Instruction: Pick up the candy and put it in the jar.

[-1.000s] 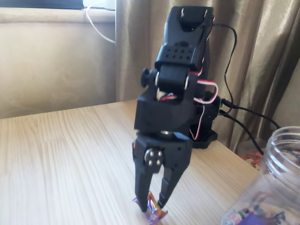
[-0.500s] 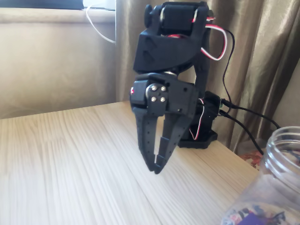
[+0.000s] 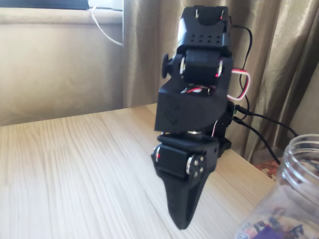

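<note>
Pointing straight down over the wooden table (image 3: 75, 164), black gripper (image 3: 183, 224) turned edge-on to the fixed view, so the two fingers overlap into a single dark wedge tapering to a blunt tip near the bottom of the picture. Impossible to tell from this angle whether the jaws stand apart or together, or whether anything sits between them. No purple wrapper readable at the tip or on the table beneath it, so candy's place cannot be told. Just above the wedge, a rounded servo housing (image 3: 185, 162) with a small cluster of silver screws on its right face and a red glint on its left. Higher up, the blocky black wrist and arm (image 3: 202, 69), rising nearly upright, with red and white wires looping out on the right side. Behind, the arm's base (image 3: 225, 145) resting on the far part of the table, black cables trailing away to the right. Further right and lower, in the bottom right corner, the jar (image 3: 299, 164): clear plastic, wide open mouth, ridged neck, cut off by the picture's edge, colourful wrappers showing through its wall low down. Gripper to the left of the jar, apart from it. Beige curtain (image 3: 279, 59) hanging behind the arm, pale wall and a white cable at upper left.
</note>
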You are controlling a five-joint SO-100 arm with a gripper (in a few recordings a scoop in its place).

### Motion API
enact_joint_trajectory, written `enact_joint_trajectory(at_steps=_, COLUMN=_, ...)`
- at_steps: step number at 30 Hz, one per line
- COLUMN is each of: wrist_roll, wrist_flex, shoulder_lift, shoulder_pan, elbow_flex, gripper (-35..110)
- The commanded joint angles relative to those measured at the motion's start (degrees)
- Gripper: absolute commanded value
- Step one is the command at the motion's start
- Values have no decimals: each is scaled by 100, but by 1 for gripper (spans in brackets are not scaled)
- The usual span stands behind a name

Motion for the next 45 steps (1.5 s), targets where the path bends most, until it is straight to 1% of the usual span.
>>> enact_joint_trajectory(at_steps=1, wrist_roll=-343, wrist_flex=-44, shoulder_lift=62, shoulder_pan=18, elbow_flex=-501, gripper=1)
enact_joint_trajectory(at_steps=3, wrist_roll=-466, wrist_flex=123, shoulder_lift=-132, shoulder_pan=132, elbow_flex=-756, gripper=3)
enact_joint_trajectory(at_steps=5, wrist_roll=-782, wrist_flex=536, shoulder_lift=-562, shoulder_pan=185, elbow_flex=-1310, gripper=5)
enact_joint_trajectory(at_steps=6, wrist_roll=-870, wrist_flex=642, shoulder_lift=-729, shoulder_pan=220, elbow_flex=-1521, gripper=9)
enact_joint_trajectory(at_steps=8, wrist_roll=-686, wrist_flex=668, shoulder_lift=-905, shoulder_pan=387, elbow_flex=-1696, gripper=20)
enact_joint_trajectory(at_steps=9, wrist_roll=-677, wrist_flex=633, shoulder_lift=-914, shoulder_pan=448, elbow_flex=-1723, gripper=22)
enact_joint_trajectory(at_steps=17, wrist_roll=-1274, wrist_flex=202, shoulder_lift=-747, shoulder_pan=642, elbow_flex=-1450, gripper=22)
enact_joint_trajectory(at_steps=26, wrist_roll=-2013, wrist_flex=-237, shoulder_lift=-738, shoulder_pan=281, elbow_flex=-1020, gripper=22)
enact_joint_trajectory(at_steps=27, wrist_roll=-2057, wrist_flex=-281, shoulder_lift=-738, shoulder_pan=264, elbow_flex=-976, gripper=28)
enact_joint_trajectory(at_steps=29, wrist_roll=-2180, wrist_flex=-308, shoulder_lift=-791, shoulder_pan=220, elbow_flex=-949, gripper=30)
enact_joint_trajectory(at_steps=41, wrist_roll=-2399, wrist_flex=-721, shoulder_lift=-1160, shoulder_pan=114, elbow_flex=-896, gripper=30)
enact_joint_trajectory(at_steps=45, wrist_roll=-2479, wrist_flex=-527, shoulder_lift=-1608, shoulder_pan=114, elbow_flex=-1222, gripper=30)
